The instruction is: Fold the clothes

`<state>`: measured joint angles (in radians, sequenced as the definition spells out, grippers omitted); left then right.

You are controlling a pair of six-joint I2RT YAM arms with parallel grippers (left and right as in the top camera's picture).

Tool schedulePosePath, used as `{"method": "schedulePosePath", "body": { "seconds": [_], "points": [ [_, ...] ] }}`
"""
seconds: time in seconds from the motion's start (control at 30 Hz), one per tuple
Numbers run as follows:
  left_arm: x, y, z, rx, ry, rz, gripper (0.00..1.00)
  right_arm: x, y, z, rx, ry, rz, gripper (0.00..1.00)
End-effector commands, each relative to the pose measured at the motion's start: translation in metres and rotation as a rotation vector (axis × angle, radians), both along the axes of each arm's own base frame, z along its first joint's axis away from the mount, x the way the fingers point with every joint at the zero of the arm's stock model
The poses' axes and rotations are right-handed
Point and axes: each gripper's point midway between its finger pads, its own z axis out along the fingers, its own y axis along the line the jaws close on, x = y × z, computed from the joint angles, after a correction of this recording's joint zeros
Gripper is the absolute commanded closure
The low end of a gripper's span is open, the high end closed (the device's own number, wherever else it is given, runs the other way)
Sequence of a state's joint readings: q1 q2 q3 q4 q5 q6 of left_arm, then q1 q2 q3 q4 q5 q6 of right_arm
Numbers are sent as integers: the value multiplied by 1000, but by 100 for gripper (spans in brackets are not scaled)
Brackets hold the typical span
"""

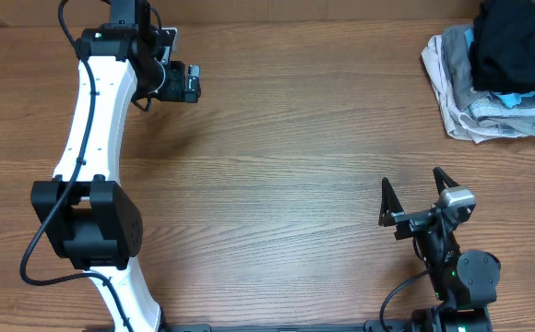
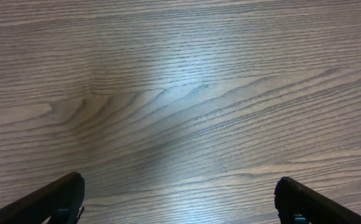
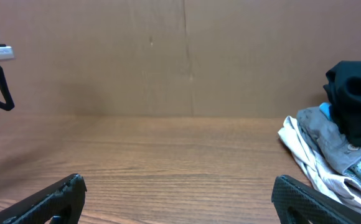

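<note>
Left gripper (image 2: 179, 196) and right gripper (image 1: 413, 187) — jaws spread wide apart. Black T-shirt (image 1: 512, 37) lies bunched atop the garment pile (image 1: 489, 112) — well apart from both.

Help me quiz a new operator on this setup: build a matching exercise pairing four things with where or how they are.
Things:
1. black T-shirt
2. beige garment
3. left claw
4. right claw

Places or states:
A. open above bare table, far from the clothes pile
B. top of the pile
C. open and empty, on the pile's side of the table
D. bottom of the pile, touching the table

Pairs: 1-B; 2-D; 3-A; 4-C
</note>
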<state>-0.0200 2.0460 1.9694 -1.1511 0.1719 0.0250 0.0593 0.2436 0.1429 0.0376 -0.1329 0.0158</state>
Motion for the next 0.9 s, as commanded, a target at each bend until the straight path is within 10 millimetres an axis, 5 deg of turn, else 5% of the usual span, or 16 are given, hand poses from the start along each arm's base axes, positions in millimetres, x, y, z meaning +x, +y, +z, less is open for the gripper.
{"method": "schedulePosePath", "body": {
  "seconds": [0.0, 0.3, 0.47, 0.87],
  "points": [
    [-1, -3, 4, -3, -10, -5, 0, -4, -5, 1, 16, -38, -27, 0],
    [-1, -4, 4, -3, -10, -6, 0, -10, -14, -15, 20, -79, -68, 0],
    [-1, -4, 4, -3, -10, -6, 0, -11, -15, -40, 12, 15, -77, 0],
    [-1, -3, 4, -2, -10, -4, 0, -10, -16, -39, 13, 12, -79, 0]
  ]
}}
